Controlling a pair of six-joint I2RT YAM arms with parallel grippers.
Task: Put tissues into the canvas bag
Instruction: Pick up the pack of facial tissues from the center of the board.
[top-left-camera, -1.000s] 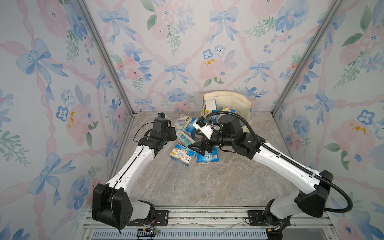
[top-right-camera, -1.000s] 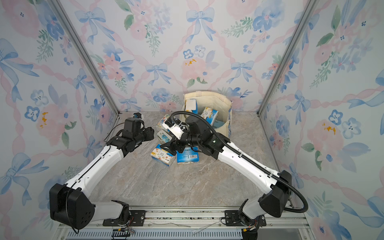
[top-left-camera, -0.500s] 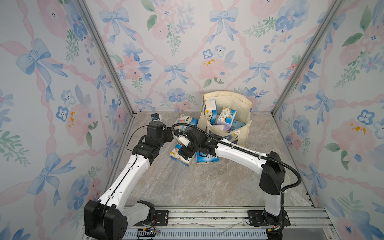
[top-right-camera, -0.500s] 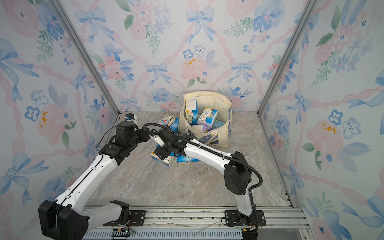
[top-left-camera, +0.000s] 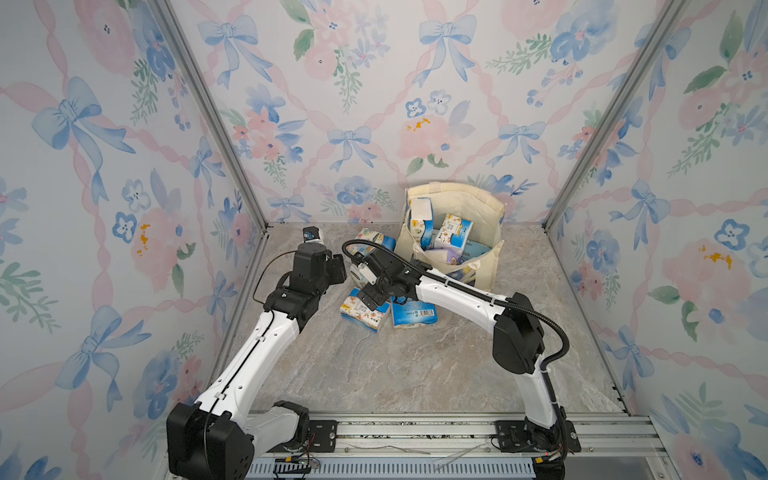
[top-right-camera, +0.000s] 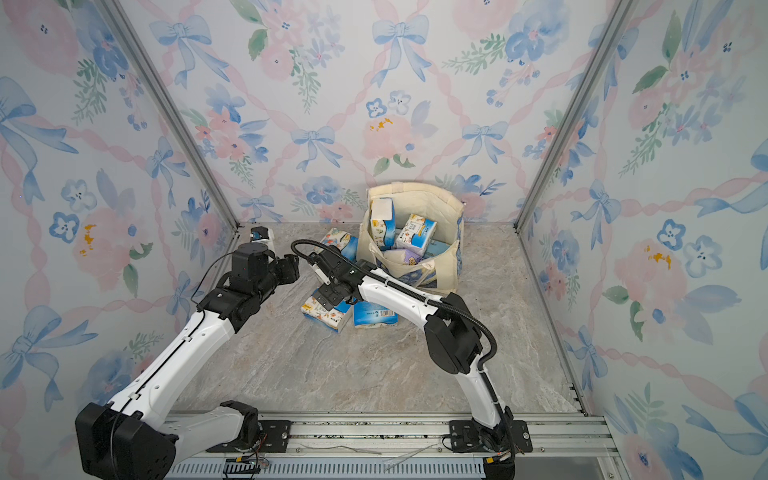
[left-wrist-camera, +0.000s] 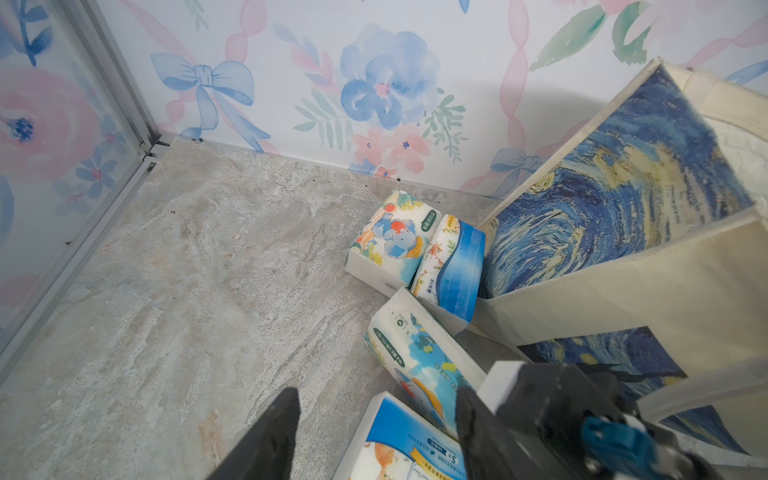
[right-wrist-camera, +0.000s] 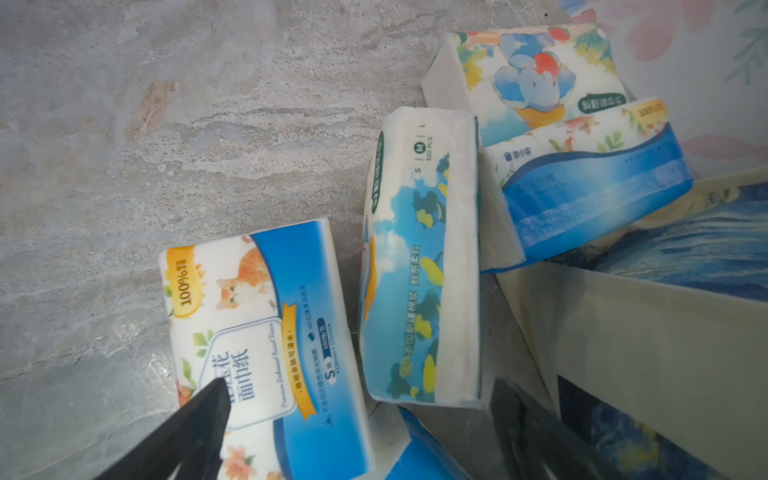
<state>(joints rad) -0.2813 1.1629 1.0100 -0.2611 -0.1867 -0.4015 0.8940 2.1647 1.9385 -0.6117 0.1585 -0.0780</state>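
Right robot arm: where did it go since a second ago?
The right gripper swung away from the cream canvas bag with blue swirl print, to over the loose blue-and-white soft tissue packs; its jaws stand open, holding nothing. The left gripper, packs and bag stayed about put.

Both top views look down from high above the front rail (top-left-camera: 415, 430) toward the back wall (top-left-camera: 374, 104), covering the whole tabletop (top-left-camera: 415, 365) (nearly one picture twice). The left wrist camera sits low, facing the back corner (left-wrist-camera: 151, 145) past the left end effector (left-wrist-camera: 376, 395). The right wrist camera looks down from closer, past the right end effector (right-wrist-camera: 359, 386). Both wrist views share the elephant-print tissue pack (left-wrist-camera: 390, 237) beside the canvas bag (left-wrist-camera: 602, 199).
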